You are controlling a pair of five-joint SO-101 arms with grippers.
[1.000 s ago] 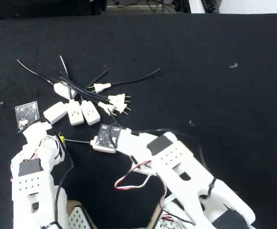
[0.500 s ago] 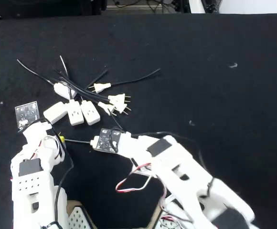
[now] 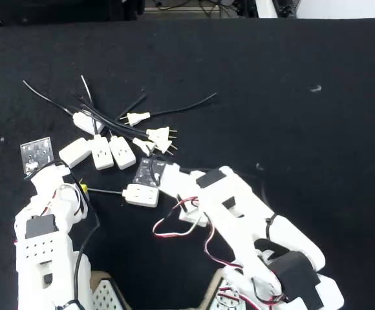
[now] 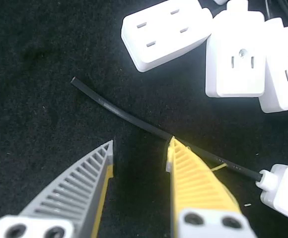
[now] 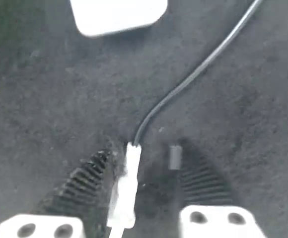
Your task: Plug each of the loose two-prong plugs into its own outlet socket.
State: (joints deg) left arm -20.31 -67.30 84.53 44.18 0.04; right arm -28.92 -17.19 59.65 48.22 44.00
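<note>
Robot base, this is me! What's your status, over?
Left jaws open above black cable. Right jaws open, straddling white two-prong plug. Three outlet sockets close by, faces up.

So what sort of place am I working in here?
Probably a lab or workshop test bench: a table draped in black cloth, short-corded two-prong plugs and loose outlet sockets laid out on it, and tangled cables on the floor behind.

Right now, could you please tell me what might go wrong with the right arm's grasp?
The plug lies off-centre between the right gripper's open jaws, so closing may twist it or let it slip. Its cord seems to run into the tangled cords, so lifting may drag neighbouring plugs.
</note>
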